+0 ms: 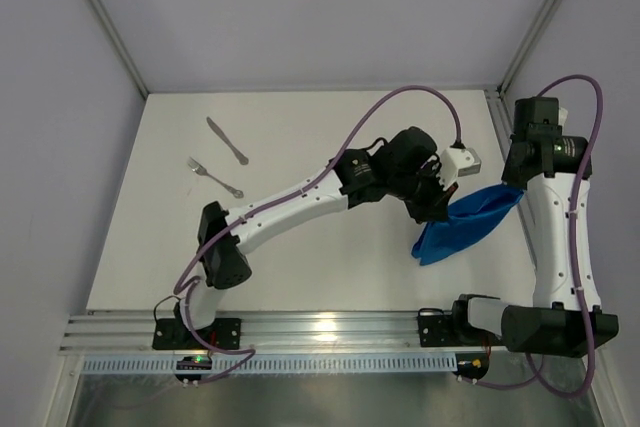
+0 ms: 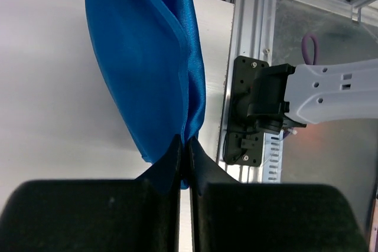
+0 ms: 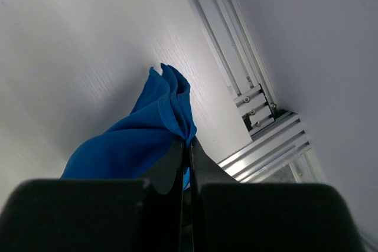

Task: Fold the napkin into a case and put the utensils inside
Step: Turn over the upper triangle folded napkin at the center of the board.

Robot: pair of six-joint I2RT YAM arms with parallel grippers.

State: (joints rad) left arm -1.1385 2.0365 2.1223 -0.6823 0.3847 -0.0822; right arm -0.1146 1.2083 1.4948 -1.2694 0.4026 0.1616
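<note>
The bright blue napkin hangs bunched and lifted at the right of the table, stretched between both grippers. My left gripper is shut on its left edge; the left wrist view shows the cloth pinched between the fingers. My right gripper is shut on its right corner; the right wrist view shows the cloth clamped between the fingers. The silver knife and the silver fork lie on the table at the far left, apart from both grippers.
The white table has a metal rail along its near edge and grey walls on three sides. The right arm's base sits at the near right, below the hanging cloth.
</note>
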